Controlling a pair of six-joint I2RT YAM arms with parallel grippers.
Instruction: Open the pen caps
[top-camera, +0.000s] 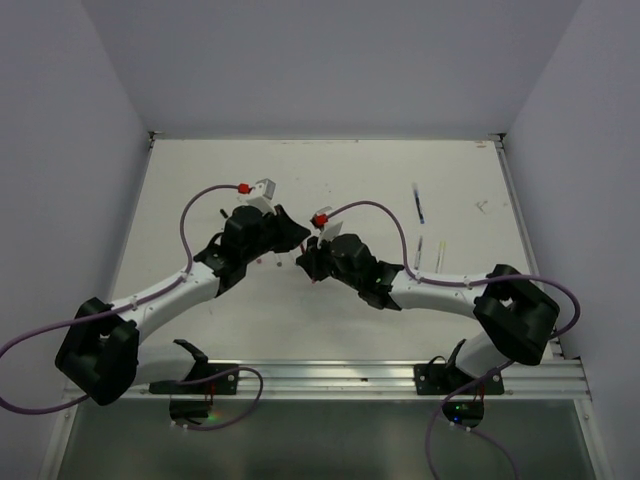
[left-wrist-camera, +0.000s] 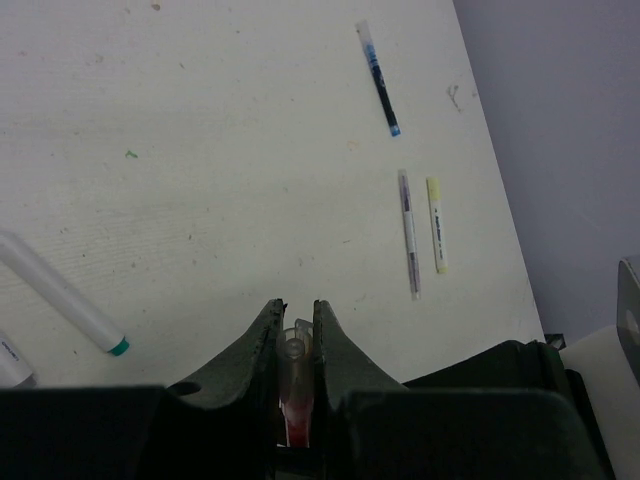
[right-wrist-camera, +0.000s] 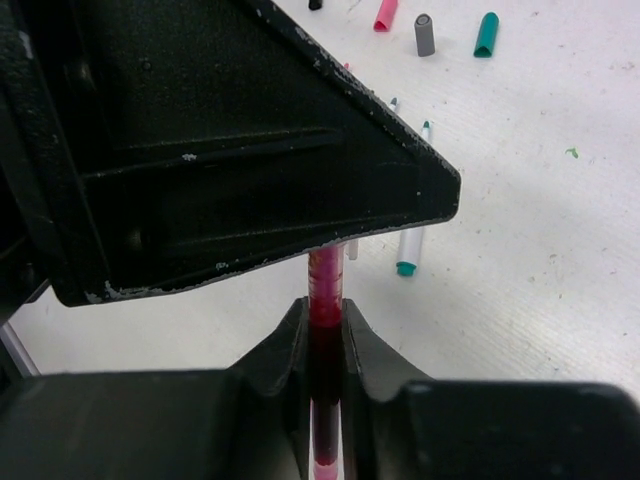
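Pen (right-wrist-camera: 323, 280) — dark red — seemingly clamped by both jaws.

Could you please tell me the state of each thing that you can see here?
left gripper, shut on red pen.
right gripper, shut on red pen.
red pen, held by both grippers.
green cap, off, lying loose.
grey cap, off, lying loose.
green-tipped pen, uncapped, lying flat.

The left gripper (left-wrist-camera: 295, 312) pinches a clear-ended red pen (left-wrist-camera: 294, 385) tight between its fingers. Out on the table (left-wrist-camera: 220, 150) lie a blue pen (left-wrist-camera: 380, 80), a white pen (left-wrist-camera: 408, 235) just beside a yellow pen (left-wrist-camera: 436, 225), and a teal-tipped pen (left-wrist-camera: 62, 295) off left.
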